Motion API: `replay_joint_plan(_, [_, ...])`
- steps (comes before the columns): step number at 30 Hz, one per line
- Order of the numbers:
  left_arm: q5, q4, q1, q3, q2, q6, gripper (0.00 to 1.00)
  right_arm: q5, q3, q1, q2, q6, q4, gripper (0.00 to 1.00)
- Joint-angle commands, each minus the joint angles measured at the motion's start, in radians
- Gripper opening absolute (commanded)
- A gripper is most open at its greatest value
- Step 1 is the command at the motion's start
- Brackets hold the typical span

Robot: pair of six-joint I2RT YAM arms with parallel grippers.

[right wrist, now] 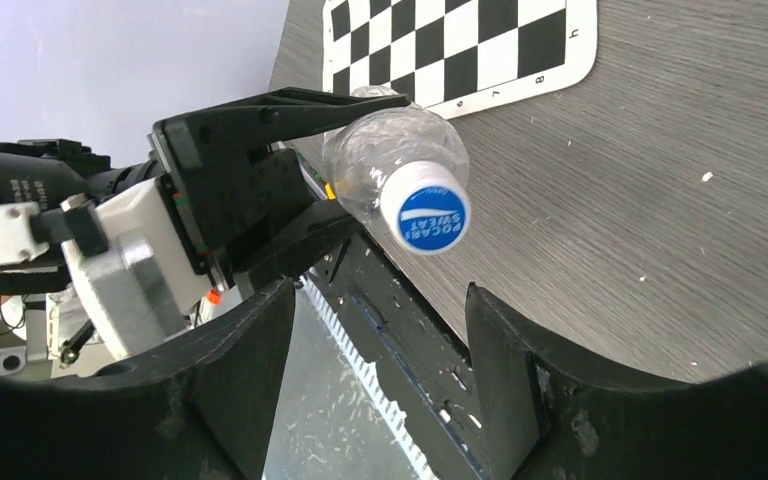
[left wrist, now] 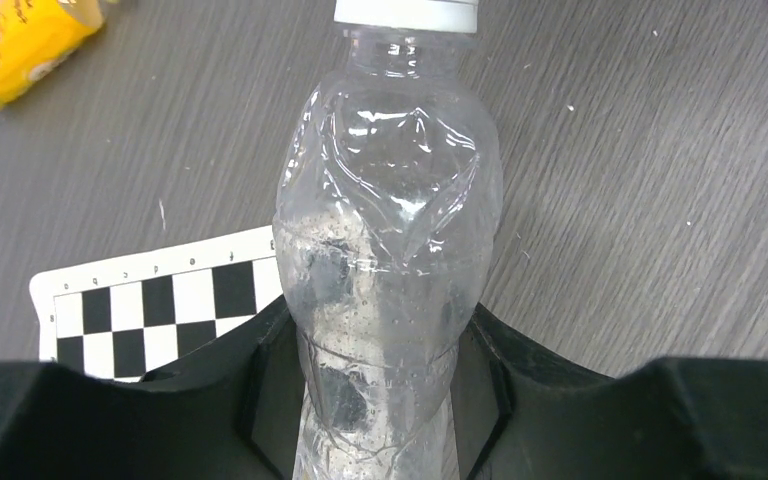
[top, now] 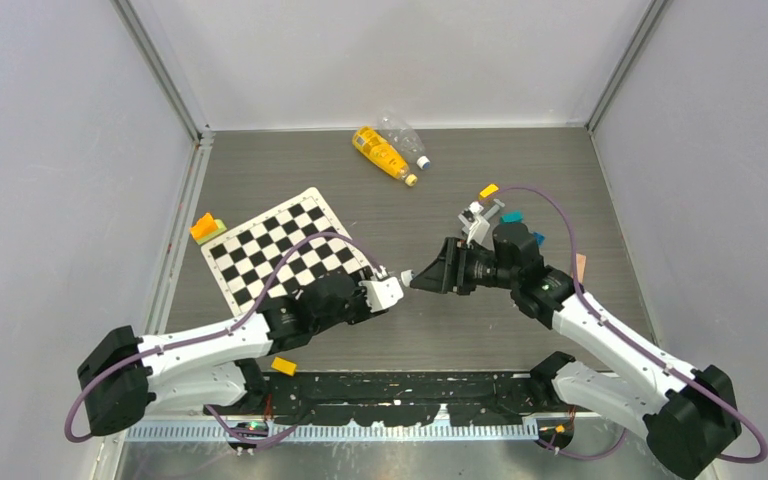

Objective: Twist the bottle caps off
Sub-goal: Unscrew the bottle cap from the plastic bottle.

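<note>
Left gripper [left wrist: 375, 400] clamped mid-body on clear crinkled bottle [left wrist: 388, 210], held off the table [left wrist: 640, 180]. Its Pocari Sweat cap [right wrist: 425, 208] faced right gripper [right wrist: 375, 320], jaws apart, short of it. Judged: centre on cap axis before closing; soft body may twist.

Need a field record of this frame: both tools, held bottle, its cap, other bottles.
left tool: shut on clear bottle
right tool: open, facing the cap, not touching it
cap: on the clear bottle, not unscrewed
other bottles: yellow-orange bottle and second clear bottle, lying side by side at the far end of the table, both capped
checkerboard: flat on the table, by the left arm
</note>
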State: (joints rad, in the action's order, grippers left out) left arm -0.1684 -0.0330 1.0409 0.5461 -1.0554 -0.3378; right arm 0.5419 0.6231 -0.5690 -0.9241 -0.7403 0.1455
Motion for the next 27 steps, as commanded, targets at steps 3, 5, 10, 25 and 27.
replay_joint_plan(3, [0.006,0.103,0.008,-0.023,0.060,-0.056,0.03,0.063,0.003,0.001,-0.105,-0.065,-0.190,0.68])
replay_joint_plan(5, [0.016,0.108,0.008,-0.027,0.067,-0.057,0.03,0.049,0.002,0.001,-0.146,-0.098,-0.234,0.66])
replay_joint_plan(10, [0.030,0.114,0.008,-0.042,0.095,-0.054,0.03,0.049,0.003,0.001,-0.203,-0.132,-0.297,0.53])
replay_joint_plan(25, [0.032,0.100,0.008,-0.063,0.148,-0.039,0.03,0.118,-0.032,0.002,-0.165,-0.123,-0.337,0.38])
replay_joint_plan(27, [0.033,0.096,0.008,-0.062,0.147,-0.037,0.03,0.120,-0.036,0.004,-0.154,-0.109,-0.326,0.46])
